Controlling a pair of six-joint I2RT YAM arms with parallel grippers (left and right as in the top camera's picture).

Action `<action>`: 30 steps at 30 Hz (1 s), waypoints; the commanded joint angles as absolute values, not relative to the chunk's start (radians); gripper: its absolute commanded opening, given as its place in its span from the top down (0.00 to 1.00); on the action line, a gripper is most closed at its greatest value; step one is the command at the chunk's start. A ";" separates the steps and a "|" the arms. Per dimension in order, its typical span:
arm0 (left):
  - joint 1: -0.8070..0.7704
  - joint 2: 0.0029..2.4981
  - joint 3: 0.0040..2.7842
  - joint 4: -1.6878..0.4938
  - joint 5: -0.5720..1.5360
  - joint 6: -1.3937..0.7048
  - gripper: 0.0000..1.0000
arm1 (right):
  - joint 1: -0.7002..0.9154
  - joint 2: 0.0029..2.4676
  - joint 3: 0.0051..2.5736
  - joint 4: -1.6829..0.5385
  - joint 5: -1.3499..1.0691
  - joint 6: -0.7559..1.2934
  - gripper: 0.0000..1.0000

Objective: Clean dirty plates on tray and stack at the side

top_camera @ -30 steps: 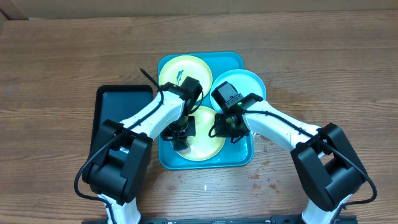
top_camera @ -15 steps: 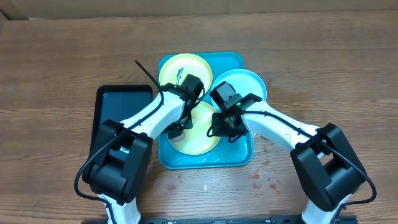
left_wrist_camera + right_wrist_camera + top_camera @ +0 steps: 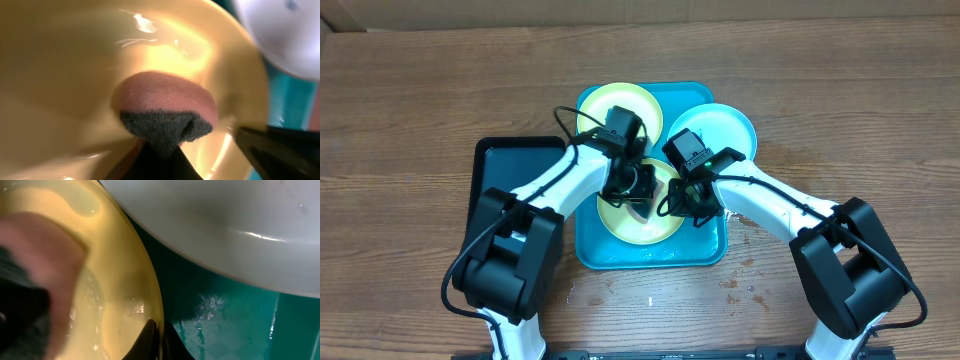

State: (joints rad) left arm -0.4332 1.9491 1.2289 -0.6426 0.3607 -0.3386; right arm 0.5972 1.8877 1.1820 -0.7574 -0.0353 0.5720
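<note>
Where the desk's front edge runs toward its front right corner, we note scattered water drops (image 3: pixel 738 282) on the wood. Behind them the tray (image 3: pixel 650 258), turquoise, sits mid-desk, somewhat nearer the front edge; its floor is wet. A black tray (image 3: pixel 505 175) lies just beside it, toward the left edge.

The near plate (image 3: pixel 652 232), yellow-green, lies in the tray's front half. The left gripper (image 3: pixel 628 192) is closed on a pink sponge (image 3: pixel 167 107) with a dark scouring face, and the sponge is pressed onto that plate's inner surface. The right gripper (image 3: pixel 688 208) is pinched narrow on the same plate's right rim. Both arms reach in from the front edge and bend inward over the tray, covering much of its middle.

Farther back, the far plate (image 3: pixel 620 108), also yellow-green, fills the tray's far left and is partly hidden by the left wrist. The blue plate (image 3: pixel 720 128) overhangs the tray's far right corner.

The desk (image 3: pixel 420 90) is brown wood grain.
</note>
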 commanded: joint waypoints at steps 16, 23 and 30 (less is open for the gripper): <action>-0.294 1.913 1.311 -1.052 -0.102 -0.573 0.96 | 0.600 1.896 1.177 -0.785 0.026 0.550 0.96; -0.249 1.660 1.388 -1.118 -0.040 -0.474 0.96 | 0.600 1.896 1.177 -0.805 0.036 0.550 0.96; -0.122 1.543 1.365 -1.111 -0.163 -0.495 0.94 | 0.600 1.896 1.177 -0.802 0.036 0.550 0.96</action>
